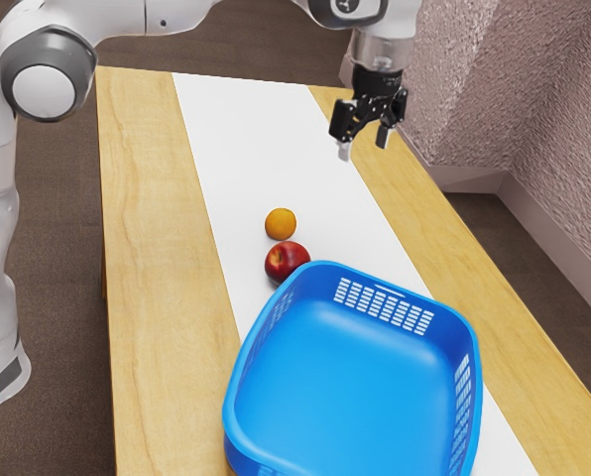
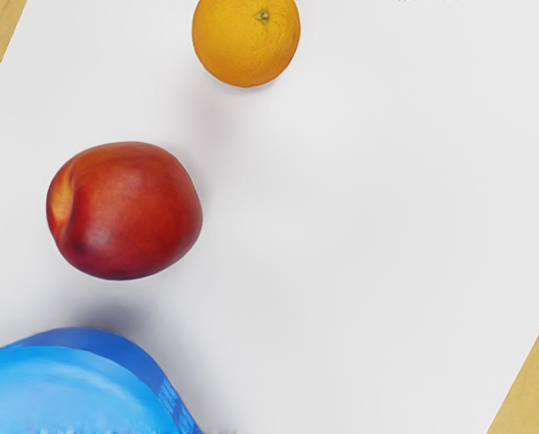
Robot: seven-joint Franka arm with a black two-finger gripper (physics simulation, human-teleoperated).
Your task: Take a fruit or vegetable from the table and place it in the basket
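With the basket (image 1: 350, 372) as our landmark, both fruits lay outside it, off its corner toward the far end of the table (image 1: 142, 218). The red fruit (image 1: 287, 261) sat just beside that corner, and the wrist view showed a narrow gap of white between its skin and the blue rim. The orange (image 1: 281, 224) lay beyond the red fruit, farther from the basket, with its green stem spot turned up toward our wrist camera. The two fruits did not touch.

We had our gripper (image 1: 364, 146) open, its two fingers standing apart with nothing between them. It was raised above the table, well apart from the basket, past the fruits and toward the exterior view's right. The basket itself stood upright across the white strip (image 1: 251, 129), its slotted walls rising around a smooth blue floor.
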